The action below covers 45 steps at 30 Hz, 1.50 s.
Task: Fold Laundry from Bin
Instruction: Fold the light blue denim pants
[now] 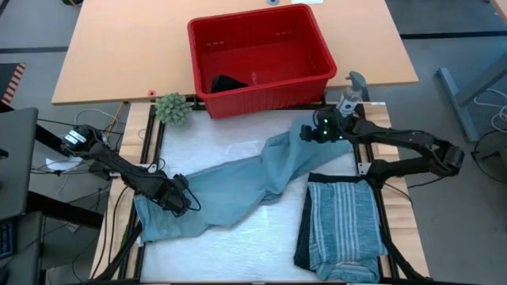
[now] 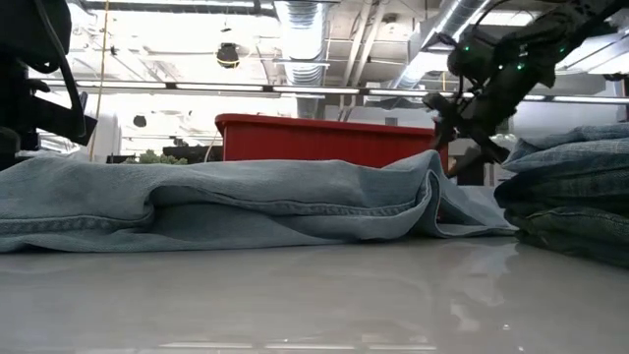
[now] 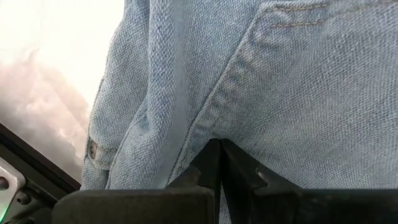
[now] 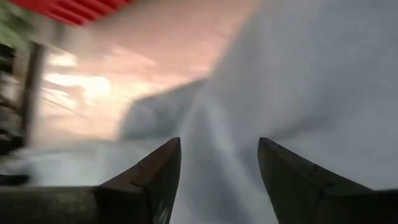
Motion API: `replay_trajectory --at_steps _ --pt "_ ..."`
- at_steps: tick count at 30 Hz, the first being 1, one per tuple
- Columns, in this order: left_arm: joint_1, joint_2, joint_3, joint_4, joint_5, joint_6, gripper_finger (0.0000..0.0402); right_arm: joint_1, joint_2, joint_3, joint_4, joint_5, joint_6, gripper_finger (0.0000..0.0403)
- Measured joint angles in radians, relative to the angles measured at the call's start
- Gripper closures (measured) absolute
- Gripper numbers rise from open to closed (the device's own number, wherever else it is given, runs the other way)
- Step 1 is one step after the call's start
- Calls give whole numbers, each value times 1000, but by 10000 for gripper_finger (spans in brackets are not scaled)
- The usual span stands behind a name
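Sprawling soft denim jeans (image 1: 238, 186), creased

No readable text

We find no legible words, labels, brands or numbers on anything in these views.

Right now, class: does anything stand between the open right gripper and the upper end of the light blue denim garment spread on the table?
Nothing visible does. The right gripper hangs open directly over the denim garment, near the red bin. The folded striped stack lies aside, nearer the table's front. The left gripper is shut on the garment's other end.
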Motion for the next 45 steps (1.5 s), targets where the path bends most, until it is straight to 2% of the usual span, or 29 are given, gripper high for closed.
replay_trajectory --at_steps 3,6,8,10,14,16,20,29,38,45 --pt "0 0 0 0 1 1 400 -1 -18 41 -202 20 -52 181" --pt "0 0 0 0 0 -16 400 6 -33 59 -420 127 41 197" --pt "0 0 0 2 0 -24 400 20 -37 53 -444 153 123 202" --pt "0 0 0 5 -1 -33 400 26 -36 51 -445 182 133 202" --pt "0 0 0 14 -1 -40 400 -14 -31 49 -490 405 164 194" --pt "0 0 0 16 4 -40 400 -49 -34 50 -512 480 153 192" --pt "0 0 0 18 6 -42 400 -156 -30 50 -555 467 49 190" --pt "0 0 0 20 5 -40 400 -339 -4 50 -524 422 -30 190" --pt "0 0 0 21 14 -39 400 -363 157 50 -364 381 -97 190" --pt "0 0 1 25 33 -42 400 -383 289 50 -367 347 -111 196"
